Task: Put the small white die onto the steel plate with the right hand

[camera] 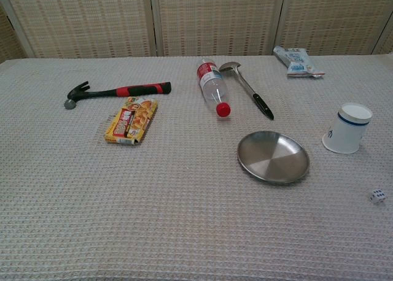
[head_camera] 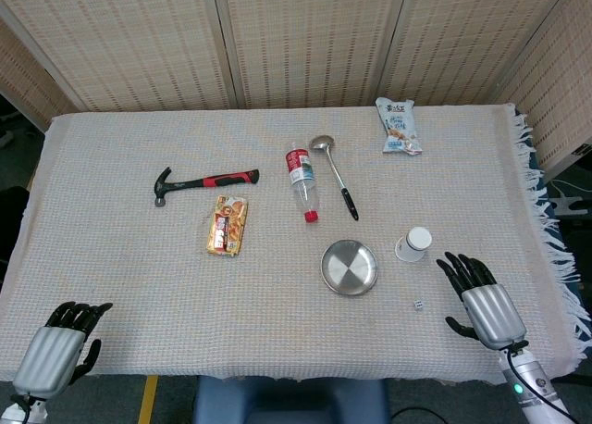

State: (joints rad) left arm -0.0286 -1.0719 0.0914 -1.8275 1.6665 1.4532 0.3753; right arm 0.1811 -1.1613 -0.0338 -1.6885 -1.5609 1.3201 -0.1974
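The die sits on the cloth just to the inner side of my right hand, which is empty with fingers spread; the steel plate lies beyond the die, further inward. My left hand is far off.

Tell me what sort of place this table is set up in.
Probably an indoor robot test or lab setup: a table under a beige woven cloth, woven reed screen panels behind it, and unrelated props laid out, such as a red-handled hammer and a round steel plate.
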